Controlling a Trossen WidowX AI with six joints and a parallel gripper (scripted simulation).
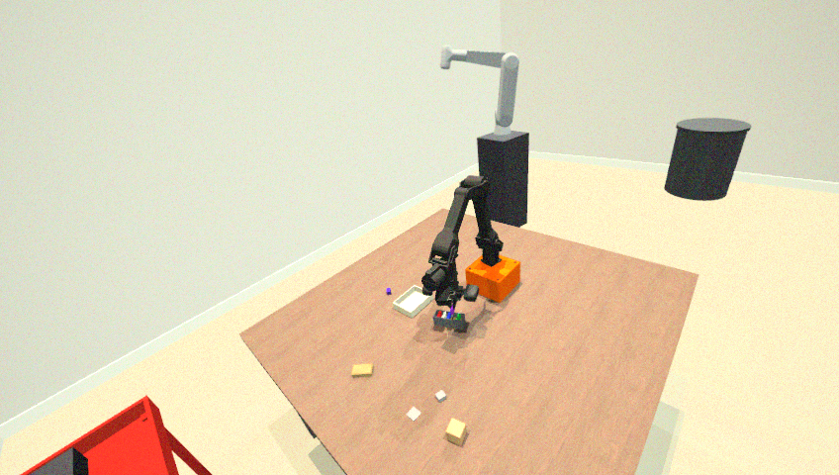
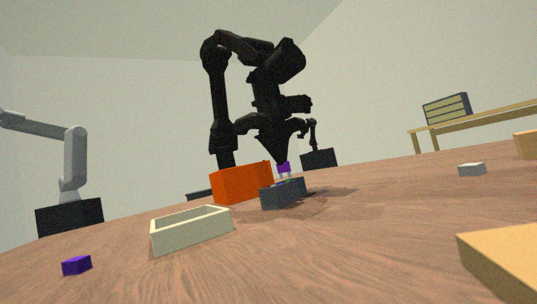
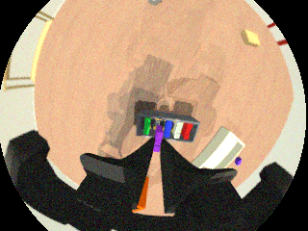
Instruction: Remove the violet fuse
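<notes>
Wide wooden table (image 1: 589, 330) fills the top view, its near corner at 6 o'clock and its far corner up by the dark pedestal at 12. Lots of bare wood stretches toward 3 o'clock; toward 6 lie two tan blocks and two small white cubes, all well apart from the work area. The black arm (image 1: 456, 235) rises from the orange base (image 1: 493, 277) and folds down toward 7 o'clock of that base.

Now the containers. The white tray (image 2: 190, 227) sits in the exterior view at 8 o'clock of the fuse block (image 2: 282, 192), apart from it, and only its bare inner wall and floor show. A small purple cube (image 2: 76, 264) lies further out at 8 o'clock, outside the tray.

In the wrist view the block (image 3: 166, 127) holds a row of green, blue, white and red fuses standing in their slots.

And the gripper (image 2: 282, 159) points straight down, its fingers nearly closed and pinching the violet fuse (image 2: 283, 167) by its top. The fuse hangs upright just above the block, its two pale prongs showing, with a gap between prongs and block top.
</notes>
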